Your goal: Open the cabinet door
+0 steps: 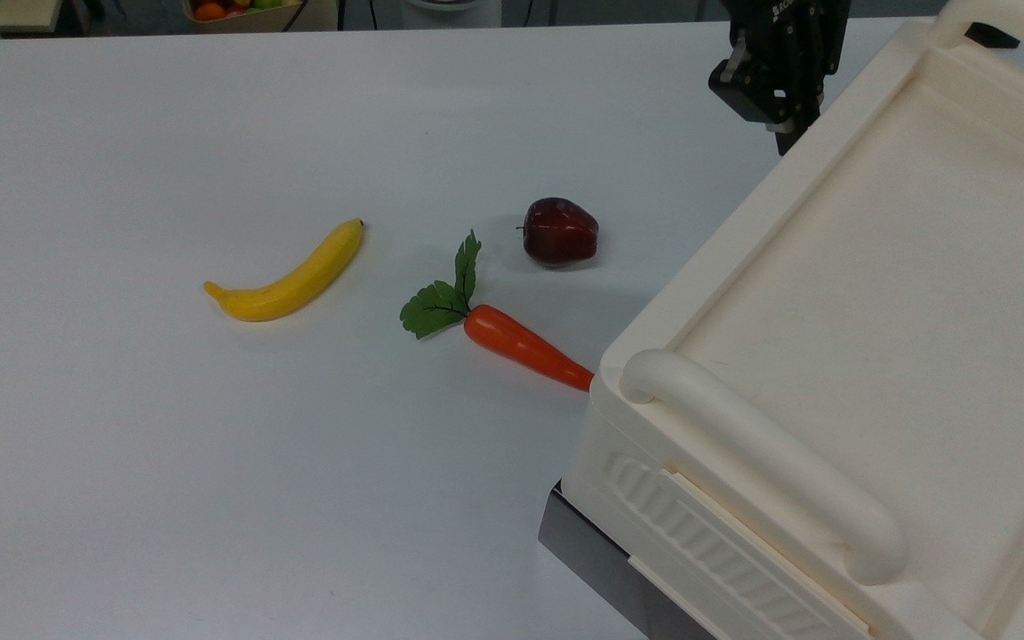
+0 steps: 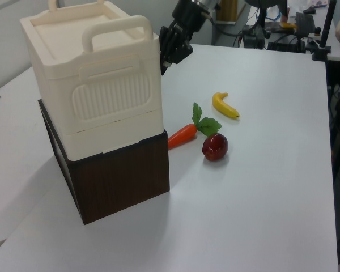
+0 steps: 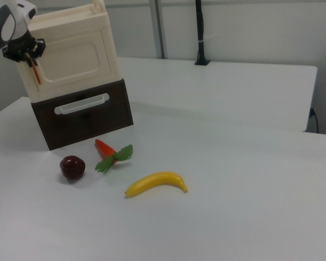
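- In the right view the cabinet point(image 3: 70, 46) stands on a drawer unit point(image 3: 82, 114) at ten o'clock of the table point(image 3: 233, 179).
- The cabinet door point(image 3: 73, 58) is the cabinet's front face — the gripper point(image 3: 32, 65) sits at the door's nine o'clock edge, against it.
- The apple point(image 3: 72, 167) lies at six o'clock of the drawer unit, near it.
- The carrot point(image 3: 110, 153) lies at three o'clock of the apple, just beside it, one end close to the drawer unit.
- The banana point(image 3: 156, 184) lies at four o'clock of the carrot — apart from both.
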`<state>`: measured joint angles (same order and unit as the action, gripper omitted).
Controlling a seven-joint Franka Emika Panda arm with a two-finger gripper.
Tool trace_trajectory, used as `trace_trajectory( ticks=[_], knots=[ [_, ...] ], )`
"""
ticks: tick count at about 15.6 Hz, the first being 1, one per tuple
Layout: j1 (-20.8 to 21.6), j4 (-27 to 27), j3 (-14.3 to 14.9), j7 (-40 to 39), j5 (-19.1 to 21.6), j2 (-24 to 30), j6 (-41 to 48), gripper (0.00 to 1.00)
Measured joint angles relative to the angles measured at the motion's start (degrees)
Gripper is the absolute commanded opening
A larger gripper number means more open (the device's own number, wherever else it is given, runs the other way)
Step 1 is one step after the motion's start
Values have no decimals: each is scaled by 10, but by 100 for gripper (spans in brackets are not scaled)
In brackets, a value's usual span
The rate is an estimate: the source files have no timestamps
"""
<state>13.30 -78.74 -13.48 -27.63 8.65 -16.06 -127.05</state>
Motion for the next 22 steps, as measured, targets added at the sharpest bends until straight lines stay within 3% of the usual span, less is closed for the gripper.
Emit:
trace_trajectory(
  ticks=[3, 4, 8, 11, 13, 14, 22],
  knots=[
    [-6, 2, 1, 0, 0, 7, 32, 14],
    [-8, 2, 1, 0, 0, 9, 38, 19],
    [-13, 1, 3, 17, -1, 16, 67, 48],
    [-22, 0, 3, 24, 0, 29, 139, 74],
    [-32, 0, 3, 25, -1, 41, 176, 86],
    [-38, 0, 3, 25, -1, 49, 192, 99],
    [-52, 4, -2, 33, 1, 90, 201, 100]
  ],
)
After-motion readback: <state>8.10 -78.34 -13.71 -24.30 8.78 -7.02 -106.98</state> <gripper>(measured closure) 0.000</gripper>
